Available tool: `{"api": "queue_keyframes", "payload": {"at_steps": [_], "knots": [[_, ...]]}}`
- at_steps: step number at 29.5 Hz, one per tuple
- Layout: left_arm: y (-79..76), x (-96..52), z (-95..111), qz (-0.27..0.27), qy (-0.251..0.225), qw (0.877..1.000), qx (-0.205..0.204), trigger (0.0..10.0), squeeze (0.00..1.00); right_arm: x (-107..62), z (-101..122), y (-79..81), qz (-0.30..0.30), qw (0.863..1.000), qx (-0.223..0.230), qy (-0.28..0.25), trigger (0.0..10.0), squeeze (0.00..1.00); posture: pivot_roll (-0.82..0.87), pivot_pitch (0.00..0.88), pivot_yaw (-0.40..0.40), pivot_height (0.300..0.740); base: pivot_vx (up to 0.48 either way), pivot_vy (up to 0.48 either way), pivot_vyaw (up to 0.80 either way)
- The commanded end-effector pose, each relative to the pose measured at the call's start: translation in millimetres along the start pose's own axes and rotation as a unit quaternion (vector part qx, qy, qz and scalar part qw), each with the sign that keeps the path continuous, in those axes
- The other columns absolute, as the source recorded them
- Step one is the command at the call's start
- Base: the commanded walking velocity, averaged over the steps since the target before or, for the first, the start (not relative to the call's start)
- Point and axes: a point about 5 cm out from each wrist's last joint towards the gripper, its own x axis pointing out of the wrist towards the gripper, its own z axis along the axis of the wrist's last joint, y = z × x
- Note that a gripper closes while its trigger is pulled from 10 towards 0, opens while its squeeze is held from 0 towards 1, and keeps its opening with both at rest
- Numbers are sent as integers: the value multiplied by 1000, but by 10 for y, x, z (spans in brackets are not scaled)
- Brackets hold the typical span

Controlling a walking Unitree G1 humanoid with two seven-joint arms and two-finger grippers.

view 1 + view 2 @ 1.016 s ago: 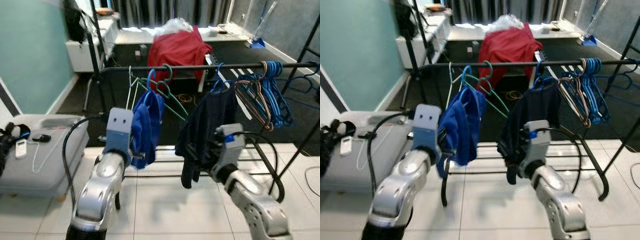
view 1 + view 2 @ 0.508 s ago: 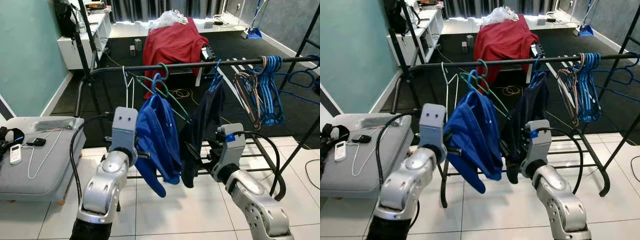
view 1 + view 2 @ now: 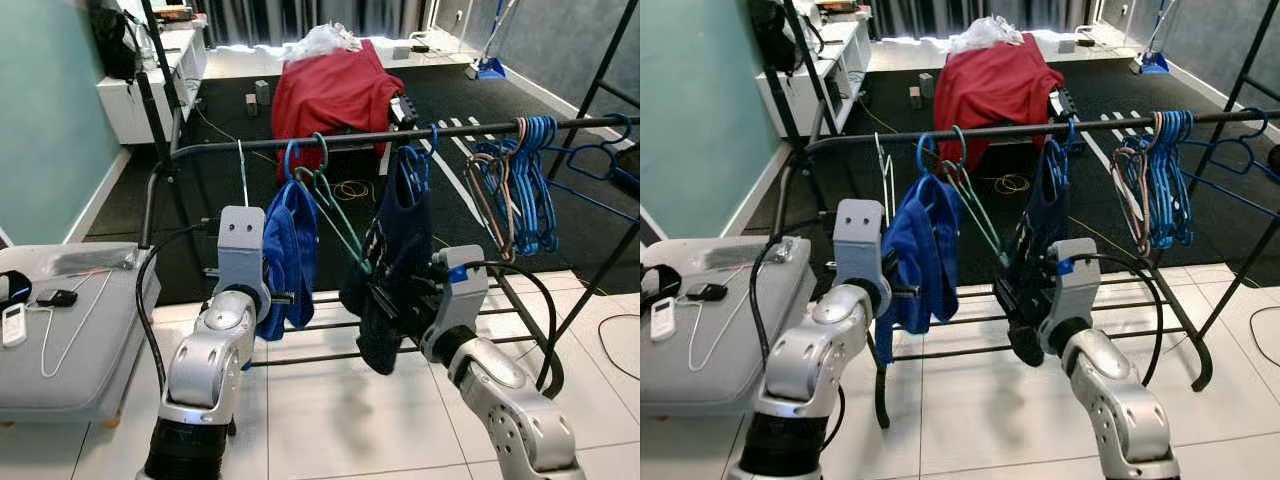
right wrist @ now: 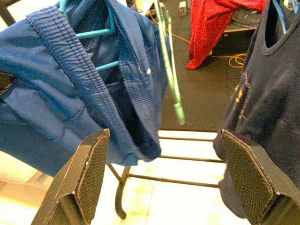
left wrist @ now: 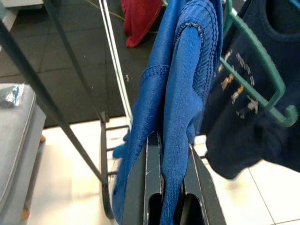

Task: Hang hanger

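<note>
2 left gripper point(image 5: 164, 206) fingers point(image 5: 152, 178) pinch blue garment point(image 5: 183, 93).

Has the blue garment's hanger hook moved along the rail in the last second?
Cannot tell. The blue garment hangs by its hook on the black rail, left of the navy garment, as before; the camera shifted, so the apparent drift isn't reliable. The left end effector grips its fabric.

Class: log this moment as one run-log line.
left gripper: shut on blue garment | right gripper: open | garment's hanger on rail
</note>
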Motion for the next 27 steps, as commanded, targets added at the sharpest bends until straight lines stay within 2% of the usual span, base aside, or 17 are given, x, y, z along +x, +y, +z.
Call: {"api": "queue_keyframes", "payload": {"at_steps": [1, 7, 21, 22, 24, 25, 27], "knots": [[-10, 27, 71, 1, -15, 1000, -7, 10000, 0, 19, 19, 4, -2, 1000, 3, -3, 10000, 0, -113, 0, 36, 740, 337, 0, 0], [12, 38, 103, 11, -23, 1000, -11, 10000, 0, 23, 18, 13, -1, 1000, 3, -4, 10000, 0, -114, 0, 43, 740, 346, 0, 0], [-63, 44, 119, 2, -28, 999, -22, 10000, 0, 15, 10, 21, -1, 1000, 8, -3, 10000, 0, -118, 0, 43, 740, 347, 0, 0], [-111, 42, 95, -8, -20, 999, -29, 10000, 0, 11, 9, 20, -1, 1000, 8, -2, 10000, 0, -118, 0, 42, 740, 0, 0, 0], [-111, 42, 95, -8, -20, 999, -29, 10000, 0, 11, 9, 20, -1, 1000, 8, -2, 10000, 0, -118, 0, 42, 740, 0, 0, 0], [-185, 32, 54, -26, -4, 999, -26, 10000, 0, 8, 7, 18, -2, 1000, 8, -1, 10000, 0, -119, 0, 41, 740, 0, 0, 0], [-185, 32, 54, -26, -4, 999, -26, 10000, 0, 8, 7, 18, -2, 1000, 8, -1, 10000, 0, -119, 0, 41, 740, 0, 0, 0]]}}
